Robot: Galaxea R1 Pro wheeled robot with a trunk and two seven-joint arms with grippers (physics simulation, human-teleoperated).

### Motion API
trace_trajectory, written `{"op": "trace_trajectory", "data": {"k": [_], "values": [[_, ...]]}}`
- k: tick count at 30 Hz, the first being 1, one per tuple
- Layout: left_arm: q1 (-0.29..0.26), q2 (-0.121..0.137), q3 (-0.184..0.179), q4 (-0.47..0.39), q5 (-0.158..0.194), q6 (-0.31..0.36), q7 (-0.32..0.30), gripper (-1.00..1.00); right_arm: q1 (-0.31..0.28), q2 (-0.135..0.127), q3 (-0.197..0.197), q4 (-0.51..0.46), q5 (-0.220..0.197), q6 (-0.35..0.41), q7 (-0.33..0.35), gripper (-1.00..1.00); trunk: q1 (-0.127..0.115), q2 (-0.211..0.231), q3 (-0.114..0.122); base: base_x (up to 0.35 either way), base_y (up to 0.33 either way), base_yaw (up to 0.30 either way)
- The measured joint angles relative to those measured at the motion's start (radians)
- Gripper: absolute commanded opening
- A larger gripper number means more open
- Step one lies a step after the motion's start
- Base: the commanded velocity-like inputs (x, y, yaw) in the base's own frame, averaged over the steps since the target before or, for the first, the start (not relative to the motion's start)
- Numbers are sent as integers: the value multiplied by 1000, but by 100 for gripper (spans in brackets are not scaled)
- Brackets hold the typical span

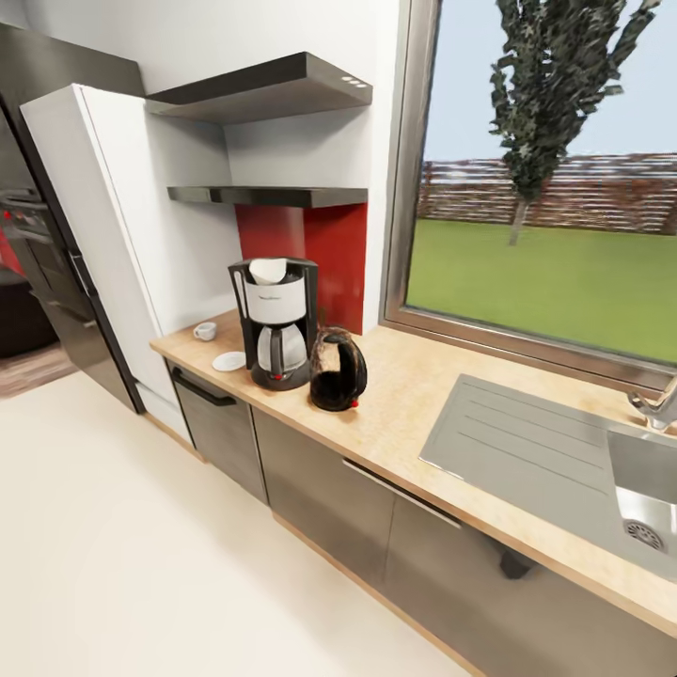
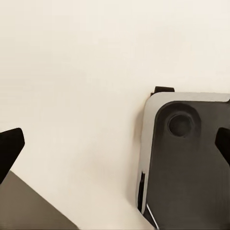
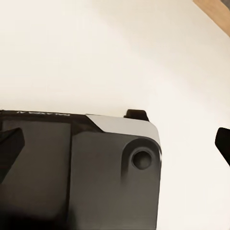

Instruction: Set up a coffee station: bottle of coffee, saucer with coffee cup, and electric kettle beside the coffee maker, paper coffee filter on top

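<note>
While the robot stands back from the table (image 1: 414, 395), the cup-on-saucer step looks next.

The coffee maker (image 1: 275, 324) carries a filter (image 1: 268, 271), with the kettle (image 1: 338, 370) beside it; the cup (image 1: 204, 331) sits apart from the saucer (image 1: 228, 361). Both sets of fingers (image 2: 10, 148) (image 3: 10, 146) spread wide, empty, over the floor; no bottle is seen.

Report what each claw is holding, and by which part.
Nothing is held. The left claw and the right claw are both open, with the floor and the robot's base between their fingertips.
</note>
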Motion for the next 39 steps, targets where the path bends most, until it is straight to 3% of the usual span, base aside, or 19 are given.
{"op": "trace_trajectory", "data": {"k": [7, 12, 17, 24, 34, 39], "values": [[-1, 1, 2, 1, 5, 1, 2, 100, 14, -8, -1, 1, 1, 0, 45, 100, 0, 0, -7, 0, 0, 205], [-1, 1, 6, 1, 9, 3, 3, 100, 28, -45, -2, 1, 1, 0, 71, 100, 0, 0, -12, 0, 0, 217], [-1, 1, 6, 26, 9, 4, 7, 100, 77, -72, -3, 1, 0, 0, 89, 100, 0, 0, -17, 0, 0, 218], [-1, 1, 7, 36, 9, 4, 9, 100, 107, -81, -2, 1, 0, -2, 143, 100, 0, 0, -24, 0, 0, 218], [-1, 3, 14, 38, 13, 14, 14, 100, 109, -83, -2, 0, 0, -3, 148, 100, 0, 0, -34, 29, 0, 218], [-1, 3, 60, 37, 13, 77, 96, 100, 109, -83, -2, 0, 0, -3, 148, 100, 0, 0, -39, 117, 1, 218]]}}
